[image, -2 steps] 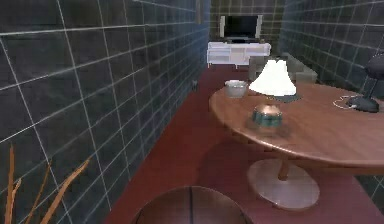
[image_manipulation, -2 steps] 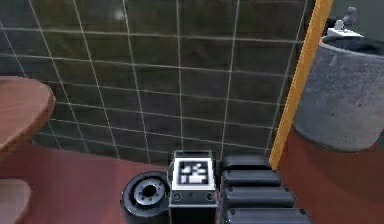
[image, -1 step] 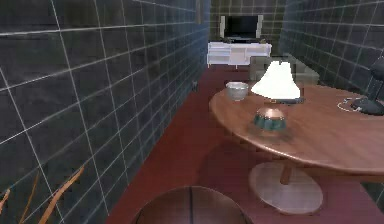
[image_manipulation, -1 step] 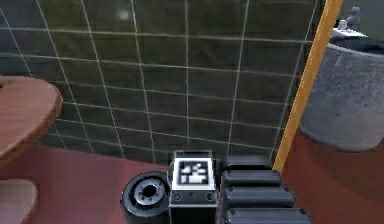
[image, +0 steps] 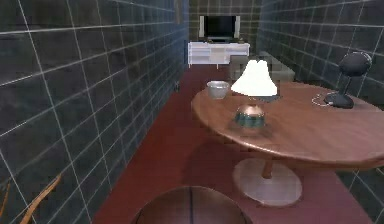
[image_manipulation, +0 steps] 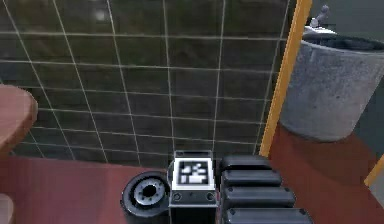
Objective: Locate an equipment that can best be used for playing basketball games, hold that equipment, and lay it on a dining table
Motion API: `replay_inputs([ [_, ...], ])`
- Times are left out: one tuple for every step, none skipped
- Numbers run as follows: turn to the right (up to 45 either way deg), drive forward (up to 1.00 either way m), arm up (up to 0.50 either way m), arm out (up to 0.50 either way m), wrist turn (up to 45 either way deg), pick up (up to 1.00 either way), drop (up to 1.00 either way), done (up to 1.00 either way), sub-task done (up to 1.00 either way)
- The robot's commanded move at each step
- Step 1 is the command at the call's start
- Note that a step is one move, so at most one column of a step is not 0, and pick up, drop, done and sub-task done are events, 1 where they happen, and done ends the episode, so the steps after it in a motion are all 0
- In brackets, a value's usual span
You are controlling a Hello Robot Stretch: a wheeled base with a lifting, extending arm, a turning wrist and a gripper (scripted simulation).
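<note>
A round wooden dining table (image: 330, 130) on a white pedestal stands just ahead at the forward view's right; its edge (image_manipulation: 12, 118) shows again at the arm side view's left. At the arm side view's bottom edge the arm's dark bar (image_manipulation: 250, 190) ends in a white marked square (image_manipulation: 193, 172). Left of the square is the gripper's (image_manipulation: 147, 195) round dark body, low over the red-brown floor. Its far end cannot be made out, so I cannot tell whether it holds anything.
On the table stand a white-shaded lamp (image: 254, 88), a pale bowl (image: 217, 88) and a dark desk lamp (image: 348, 78). Dark tiled walls (image: 90, 90) line a passage to a TV (image: 219, 27) on a white stand. A grey bin (image_manipulation: 332, 88) stands past an orange frame (image_manipulation: 280, 90).
</note>
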Motion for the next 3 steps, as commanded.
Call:
replay_inputs([
  [0.0, 0.55, 0.00, 0.00, 0.0, 0.00, 0.00, 0.00, 0.00],
  [21.0, 0.00, 0.00, 0.00, 0.0, 0.00, 0.00, 0.00, 0.00],
  [0.0, 0.05, 0.00, 0.00, 0.0, 0.00, 0.00, 0.00, 0.00],
])
